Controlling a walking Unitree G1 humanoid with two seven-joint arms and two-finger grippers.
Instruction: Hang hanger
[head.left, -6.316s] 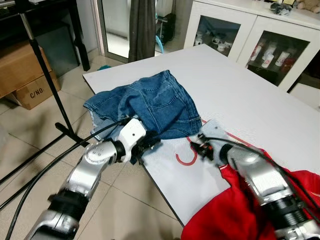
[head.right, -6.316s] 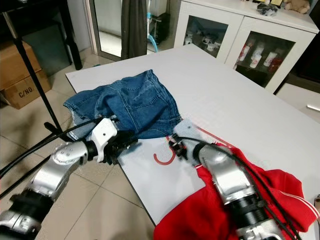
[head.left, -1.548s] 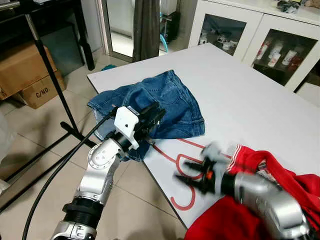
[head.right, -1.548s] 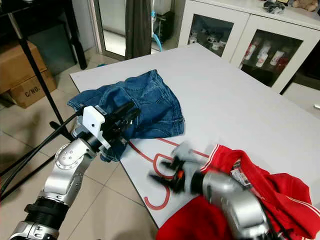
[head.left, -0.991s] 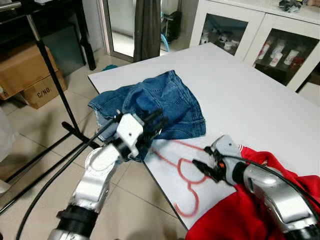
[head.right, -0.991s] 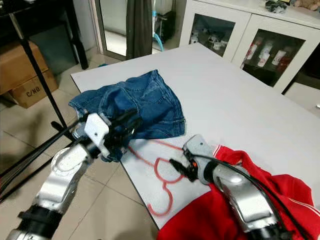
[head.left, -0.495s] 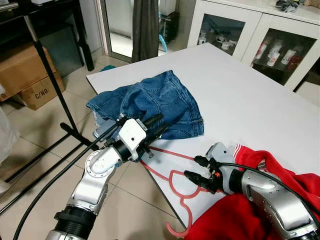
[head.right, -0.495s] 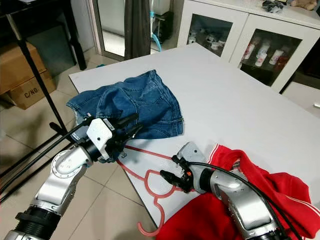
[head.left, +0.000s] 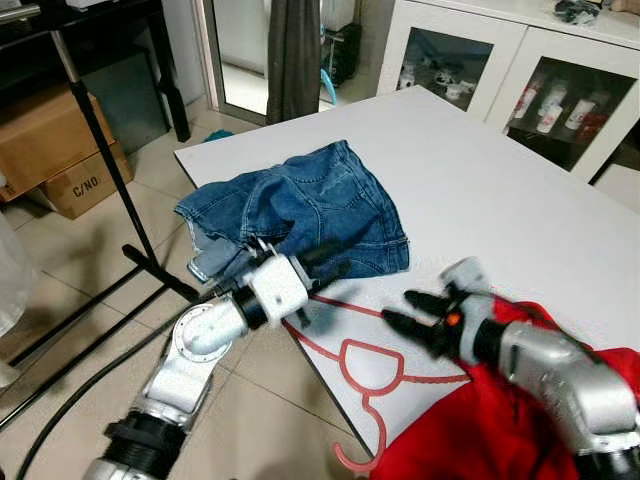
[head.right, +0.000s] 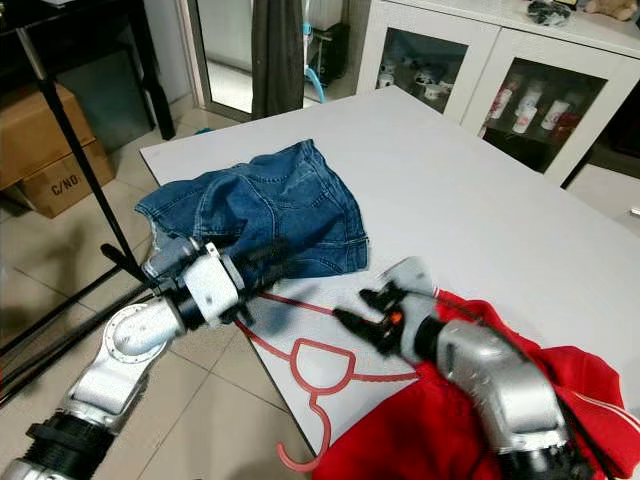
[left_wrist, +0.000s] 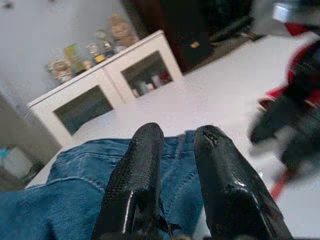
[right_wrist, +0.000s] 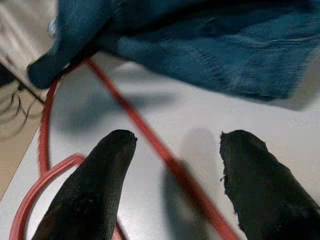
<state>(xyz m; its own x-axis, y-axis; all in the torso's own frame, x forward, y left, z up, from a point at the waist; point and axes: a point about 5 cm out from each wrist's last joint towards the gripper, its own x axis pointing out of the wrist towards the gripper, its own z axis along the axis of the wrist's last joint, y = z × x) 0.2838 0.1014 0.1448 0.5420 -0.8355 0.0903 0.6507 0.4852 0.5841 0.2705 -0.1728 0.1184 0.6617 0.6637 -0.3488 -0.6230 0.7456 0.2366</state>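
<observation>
A red wire hanger (right_wrist: 150, 139) lies flat on the white table (head.left: 480, 190), and its hook (head.left: 350, 462) hangs off the near edge. My right gripper (head.left: 400, 308) hovers open just above the hanger's long bar, which runs under the gap between its fingers (right_wrist: 100, 175). The red garment (head.left: 470, 430) is heaped under my right arm. My left gripper (head.left: 325, 262) sits at the near hem of the blue jeans (head.left: 310, 200), close to the hanger's left corner. Its fingers (left_wrist: 137, 165) stand a narrow gap apart with nothing between them.
A black stand pole (head.left: 105, 150) and cables cross the tiled floor on the left, with cardboard boxes (head.left: 50, 140) behind. A white cabinet with glass doors (head.left: 500, 70) stands past the table. A dark curtain (head.left: 293, 50) hangs at the back.
The hanger has slid from beside the jeans to the table's near edge, its hook now over the side. My right gripper has lifted off it and moved right. My left gripper has risen higher.
</observation>
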